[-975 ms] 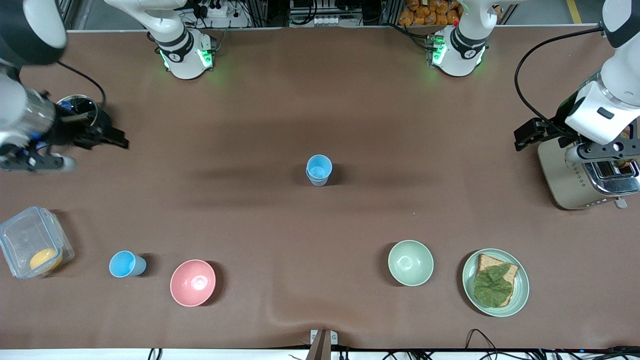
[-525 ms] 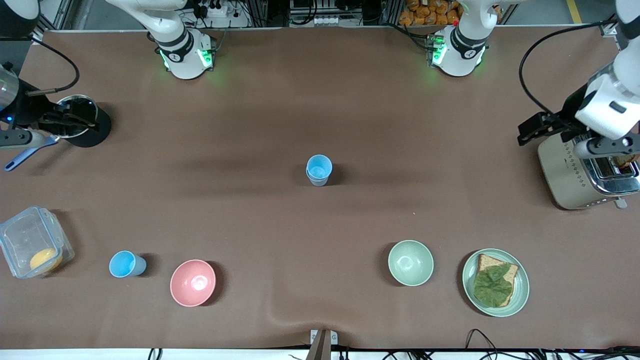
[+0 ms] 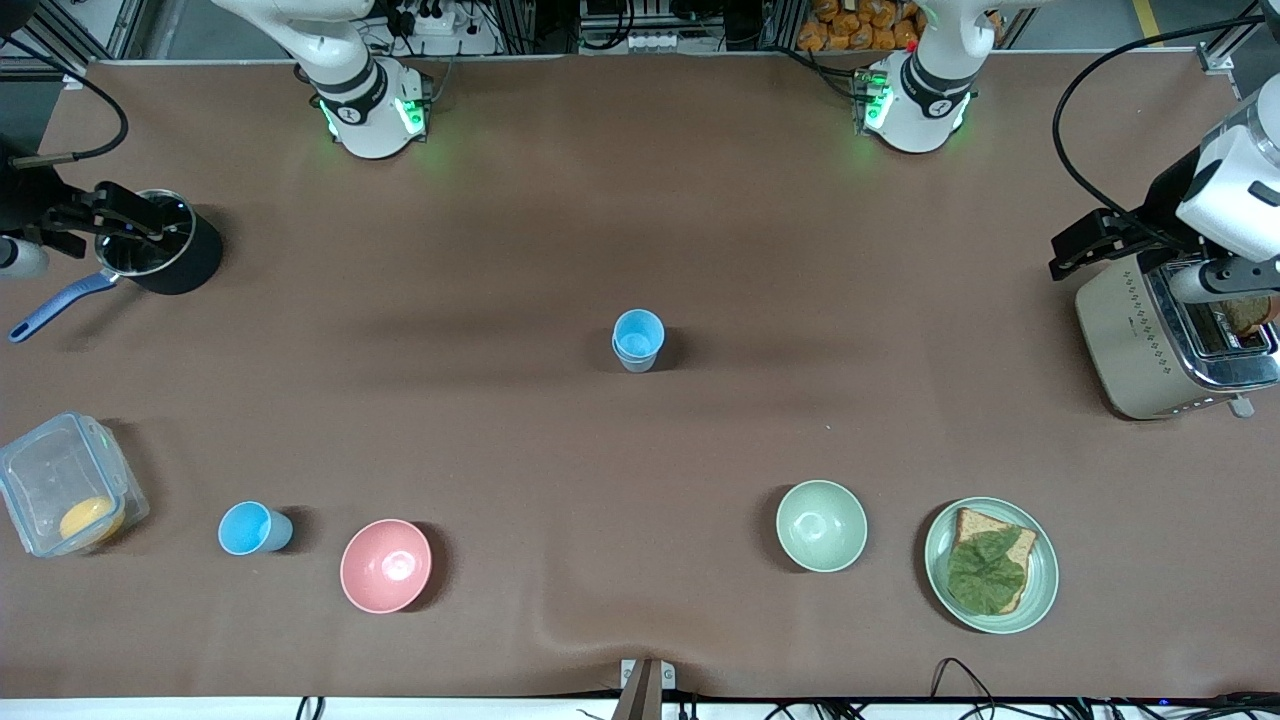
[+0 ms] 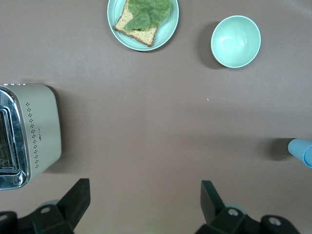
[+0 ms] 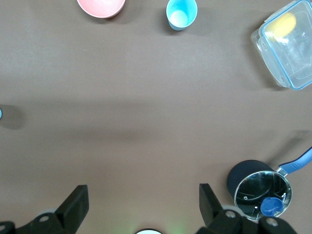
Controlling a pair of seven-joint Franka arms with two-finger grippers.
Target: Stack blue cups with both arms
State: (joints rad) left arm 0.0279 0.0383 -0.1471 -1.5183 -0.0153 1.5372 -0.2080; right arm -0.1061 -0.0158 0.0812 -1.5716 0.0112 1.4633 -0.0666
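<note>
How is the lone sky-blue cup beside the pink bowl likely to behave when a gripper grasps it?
The sky-blue cup looks like thin plastic, so probably light and slightly squeezable. It stands upright and empty, so a sideways nudge could tip it. Being round, it might then roll toward the pink bowl.

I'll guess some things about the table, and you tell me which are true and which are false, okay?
1. Two blue cups sit stacked in the middle of the table. True.
2. The single blue cup stands beside the pink bowl. True.
3. The left gripper holds a cup. False: it is open and empty, over the table by the toaster.
4. The bread with the leaf lies in the pale green bowl. False: it lies on the plate.
5. The right gripper is open. True.
</note>
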